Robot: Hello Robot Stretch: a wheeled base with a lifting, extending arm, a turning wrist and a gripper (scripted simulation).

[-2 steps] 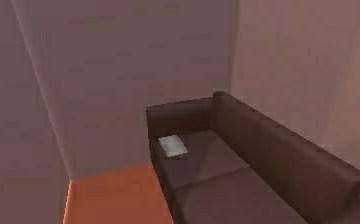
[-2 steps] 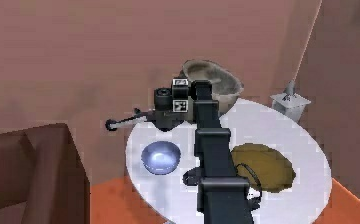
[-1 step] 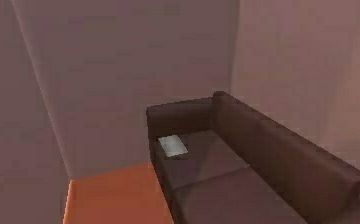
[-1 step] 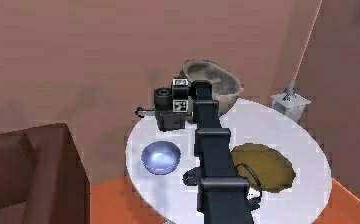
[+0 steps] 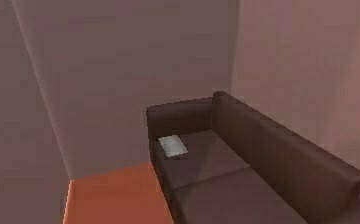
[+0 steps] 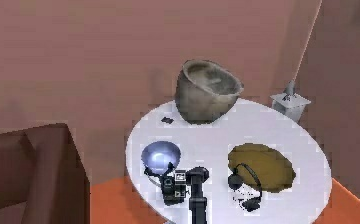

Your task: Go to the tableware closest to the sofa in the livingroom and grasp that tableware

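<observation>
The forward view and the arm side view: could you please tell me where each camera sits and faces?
Forward view: on the robot, looking ahead and down at a dark sofa in a corner.
Arm side view: on the robot's body, looking sideways at a round white table; arm and gripper show.
Shared: probably the sofa.

Dim, even, diffuse light with soft faint shadows
</observation>
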